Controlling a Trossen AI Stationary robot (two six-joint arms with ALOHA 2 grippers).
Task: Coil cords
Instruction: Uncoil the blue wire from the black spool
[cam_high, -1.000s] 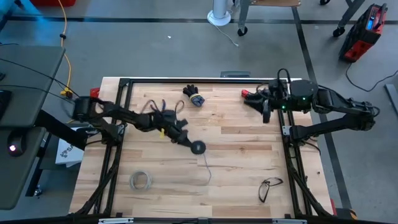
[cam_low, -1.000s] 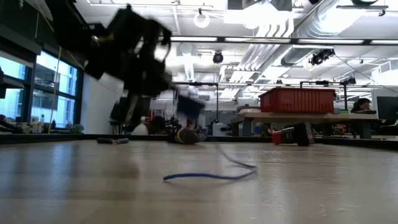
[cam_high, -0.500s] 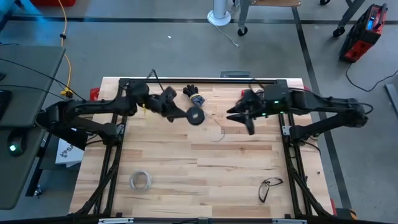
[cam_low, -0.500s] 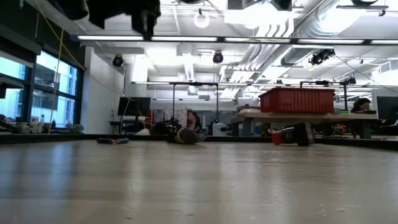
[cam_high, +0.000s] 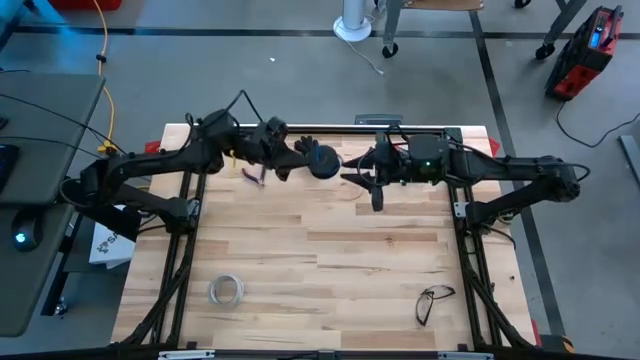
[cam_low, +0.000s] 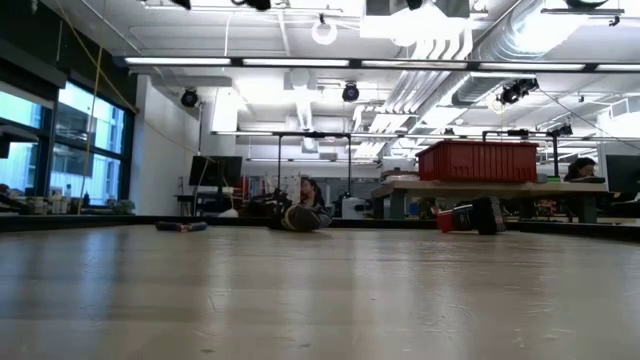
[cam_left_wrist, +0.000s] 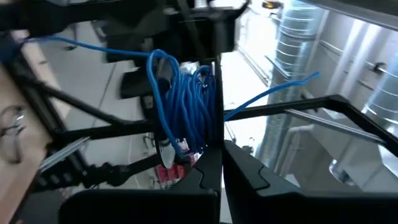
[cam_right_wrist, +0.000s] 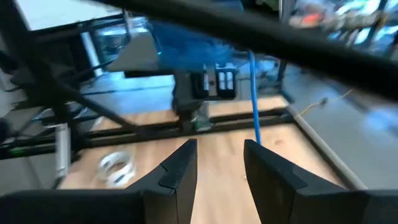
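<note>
I note the left gripper (cam_high: 300, 163), clamped on the spool (cam_high: 322, 161), has lifted it from table centre to twelve o'clock. The right gripper (cam_high: 357, 178), fingers parted, has closed in beside it; the wire (cam_right_wrist: 254, 93) hangs between them. Winding looks imminent.

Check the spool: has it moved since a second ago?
Yes. The spool, held in the left gripper, went from mid-table to the far frame rail.
</note>
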